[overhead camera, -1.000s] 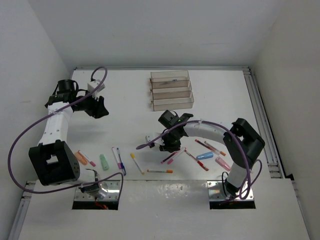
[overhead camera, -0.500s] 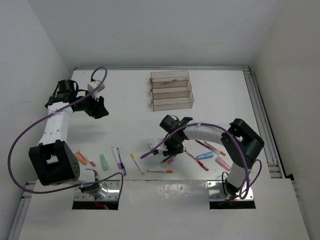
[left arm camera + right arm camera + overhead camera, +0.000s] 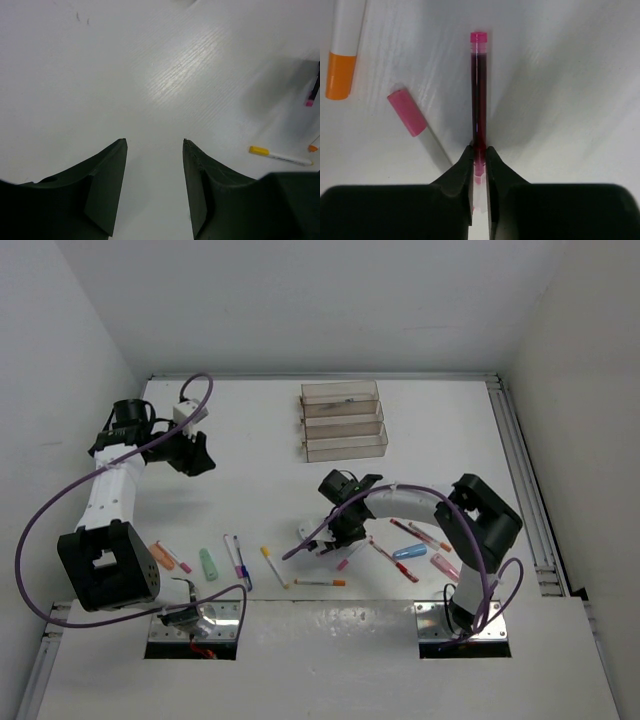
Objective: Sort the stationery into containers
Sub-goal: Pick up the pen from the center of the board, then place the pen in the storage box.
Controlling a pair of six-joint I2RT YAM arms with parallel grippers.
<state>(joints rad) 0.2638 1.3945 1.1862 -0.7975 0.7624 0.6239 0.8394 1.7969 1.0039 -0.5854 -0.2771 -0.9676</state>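
Right gripper [image 3: 479, 152] angled down — clamped on pink-capped pen [image 3: 478, 90]; left gripper [image 3: 154, 147] hovers far-left, jaws apart.

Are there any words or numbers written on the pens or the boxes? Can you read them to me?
No text can be read anywhere.
Yellow-capped pen: faint dark print on its white barrel, too small and blurred to read.
Dark pink pen held in the right pincer: no print shows.
Orange-capped pen and clear trays: no labels visible.
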